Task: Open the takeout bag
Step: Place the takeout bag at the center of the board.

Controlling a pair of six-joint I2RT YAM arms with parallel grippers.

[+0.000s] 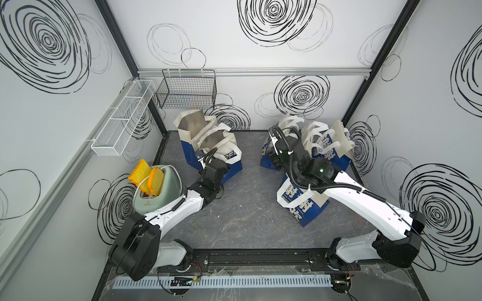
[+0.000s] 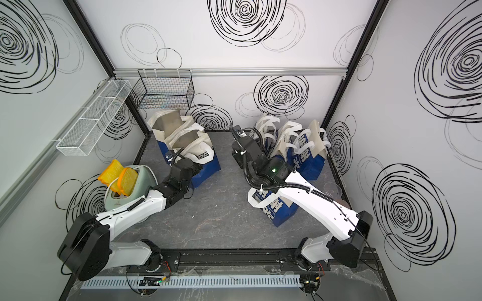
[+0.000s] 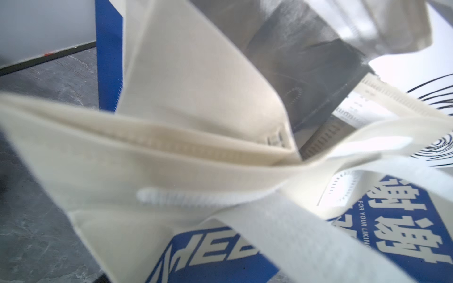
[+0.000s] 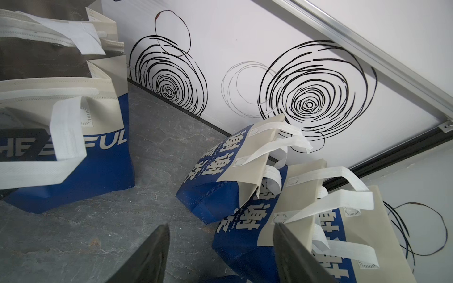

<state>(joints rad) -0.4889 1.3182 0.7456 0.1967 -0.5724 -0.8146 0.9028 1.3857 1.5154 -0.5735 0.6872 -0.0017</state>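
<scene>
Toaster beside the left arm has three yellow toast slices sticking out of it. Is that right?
Not quite. The toaster beside the left arm has two yellow toast slices sticking out of it, not three. Both top views show this.

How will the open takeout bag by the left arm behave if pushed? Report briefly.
Probably floppy: the open takeout bag shows folded, creased beige walls, and its white handles droop. Likely light, being thin fabric, so a push might crumple or tip it rather than slide it across the table. The silvery lining looks thin and may crease easily.
</scene>
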